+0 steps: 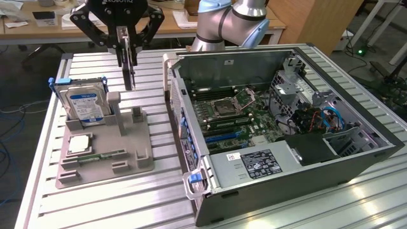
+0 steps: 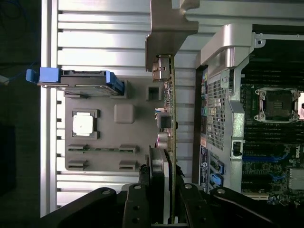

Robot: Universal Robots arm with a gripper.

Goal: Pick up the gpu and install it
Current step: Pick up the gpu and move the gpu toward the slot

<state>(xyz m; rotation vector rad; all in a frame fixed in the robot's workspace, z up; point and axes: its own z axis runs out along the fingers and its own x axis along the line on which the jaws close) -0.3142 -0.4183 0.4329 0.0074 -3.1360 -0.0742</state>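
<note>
The end effector [image 1: 129, 46] is pinching its fingers narrowly on the upper edge of the gpu [image 1: 131, 67], which is hanging edge-down directly beneath it, clear of the grey fixture [image 1: 127, 157] lying below. The card is looking light and stiff but fragile: a thin board with exposed components and a metal end bracket [image 2: 164, 33]. It is probably best gripped on the bare board edge, away from the connector strip and chips, with gentle pressure, since the smooth faces may be slippery. Below the end effector, towards the exterior view's left, a blue-labelled hard drive [image 1: 86, 105] is standing upright in the fixture, with a square processor [image 1: 79, 143] lying further forward. On the exterior view's right of the end effector, an open computer case [image 1: 254, 164] is lying on its side, showing its motherboard [image 1: 235, 112]. Everything is resting on a ribbed aluminium desk [image 1: 114, 205], hard and grooved. Behind it, a cluttered wooden desk [image 1: 38, 29] is standing, and cables are trailing across the floor.
</note>
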